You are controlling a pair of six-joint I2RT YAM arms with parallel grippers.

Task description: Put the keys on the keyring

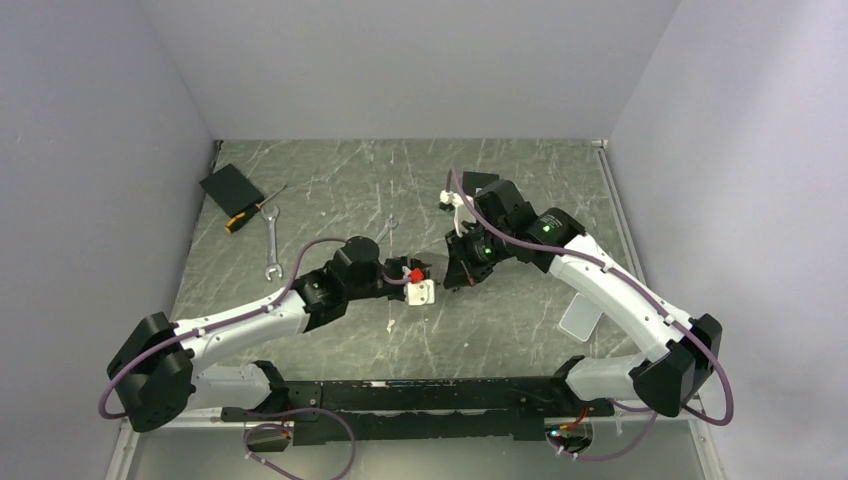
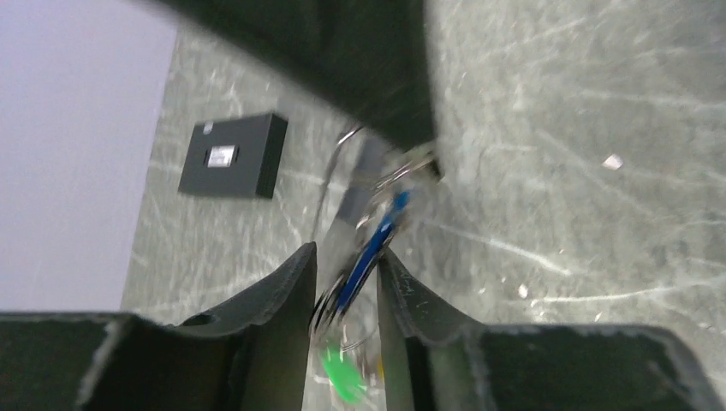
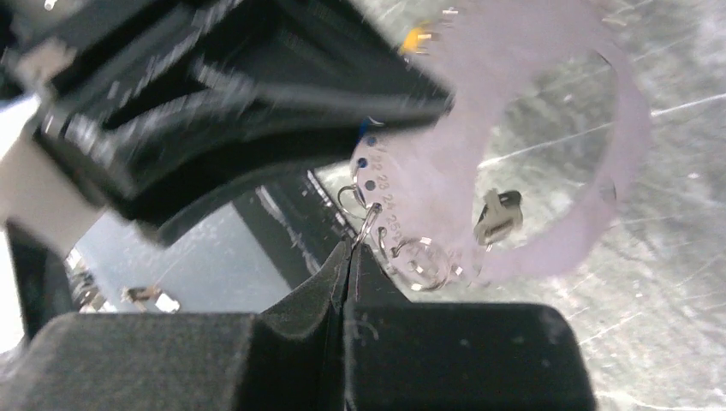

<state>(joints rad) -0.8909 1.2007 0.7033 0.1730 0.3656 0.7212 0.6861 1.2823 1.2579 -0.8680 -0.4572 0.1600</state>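
From above, the left gripper (image 1: 424, 284) and right gripper (image 1: 453, 274) are seen meeting near the middle. At the left wrist, the keys (image 2: 370, 253) are flanked by parted jaws. At the right wrist, the keyring (image 3: 370, 216), judged light, slippery wire, is clamped tight. The keys are best taken by their plastic heads.

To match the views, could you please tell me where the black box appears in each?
Top external: black box, at the back behind the right gripper.
Left wrist: black box, upper left.
Right wrist: not in it.
Shared landmark: scratched grey table.
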